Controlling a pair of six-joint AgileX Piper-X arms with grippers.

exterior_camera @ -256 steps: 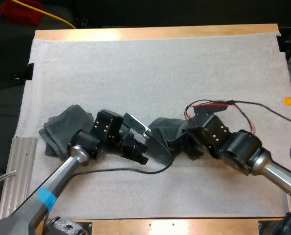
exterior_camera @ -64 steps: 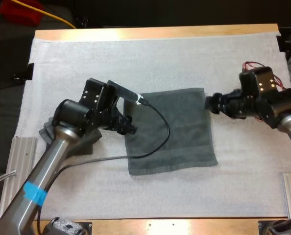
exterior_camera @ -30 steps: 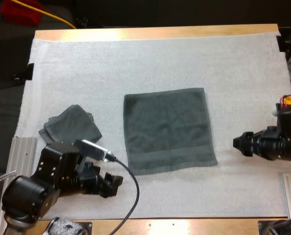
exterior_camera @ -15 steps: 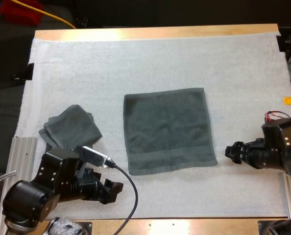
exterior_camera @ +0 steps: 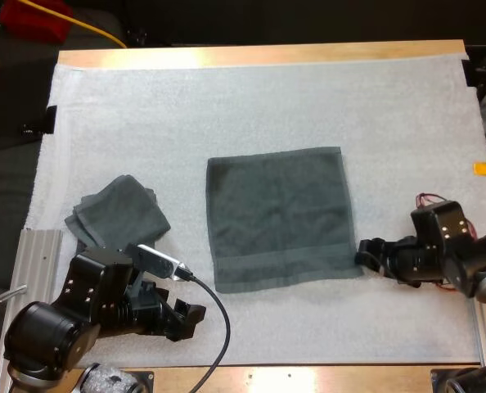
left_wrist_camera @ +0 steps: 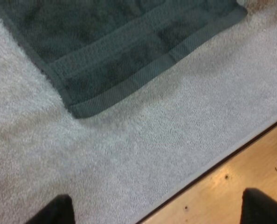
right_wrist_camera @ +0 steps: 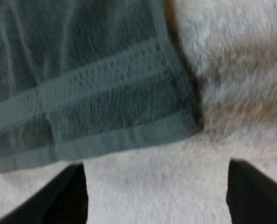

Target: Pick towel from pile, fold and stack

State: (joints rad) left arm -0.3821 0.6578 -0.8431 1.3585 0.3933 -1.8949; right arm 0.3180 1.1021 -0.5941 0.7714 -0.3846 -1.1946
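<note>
A dark grey-green towel [exterior_camera: 280, 217] lies spread flat in the middle of the white mat [exterior_camera: 267, 98]. A second, folded towel [exterior_camera: 116, 214] sits to its left. My left gripper [exterior_camera: 190, 315] hovers high near the table's front edge, short of the flat towel's near left corner [left_wrist_camera: 82, 105]. Its fingers [left_wrist_camera: 54, 212] stand apart with nothing between them. My right gripper [exterior_camera: 366, 255] hovers just off the towel's near right corner [right_wrist_camera: 185, 119], open, and its fingertips [right_wrist_camera: 66, 196] stay clear of the cloth.
The wooden table edge [left_wrist_camera: 250, 177] runs just beyond the mat near my left gripper. A ribbed metal rail [exterior_camera: 26, 286] lies at the table's front left. Bare mat stretches behind the towels.
My right gripper has moved right and down to the flat towel's near right corner. My left gripper has moved up and away. The middle towel, bunched up earlier, now lies flat; the other lies as before.
</note>
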